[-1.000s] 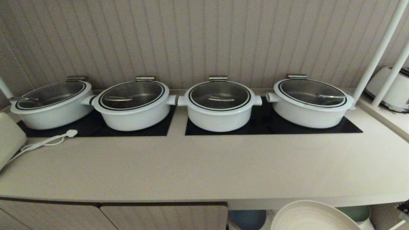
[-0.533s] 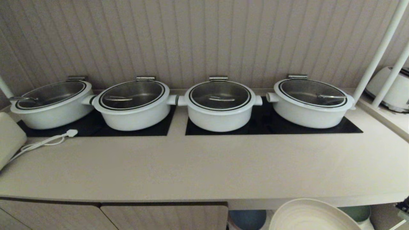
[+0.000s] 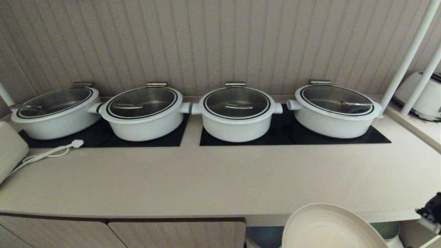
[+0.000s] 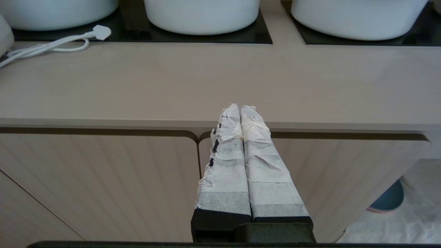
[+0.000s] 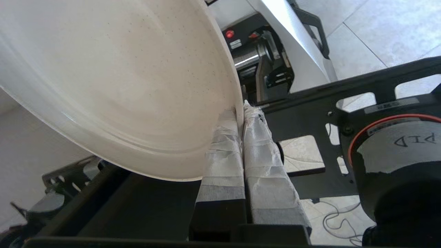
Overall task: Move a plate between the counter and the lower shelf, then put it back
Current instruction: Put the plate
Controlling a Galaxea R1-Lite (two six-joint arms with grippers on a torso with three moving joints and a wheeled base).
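- Head view: four white pots (image 3: 237, 115) with glass lids are lined up on black hob panels (image 3: 293, 132) at the back of the counter (image 3: 213, 179). A white cable (image 3: 44, 154) is trailed across its left end, and a toaster (image 3: 422, 94) is parked behind white poles (image 3: 408, 57) far right. The plate (image 3: 330, 227) is seen at the bottom right, tilted, in front of the counter's front edge and overlapping it. Blue (image 3: 267, 236) and green (image 3: 386, 229) dishes are partly hidden behind it in the shelf opening. Only a dark bit of the right gripper (image 3: 429, 210) is caught at the right edge.
- Left wrist view: the left gripper (image 4: 240, 109) is held before the cupboard doors (image 4: 103, 186), below the counter edge, taped fingers pressed together on nothing. The cloth-covered shelf (image 4: 406, 220) is glimpsed here, with the blue dish on it.
- Right wrist view: what the head view misses gets shown, namely the right gripper clamped on the plate's rim. The plate looks matte cream, faintly speckled, with a low upturned rim. Floor tiles (image 5: 372, 31) and the robot's base (image 5: 262, 58) are visible beyond.
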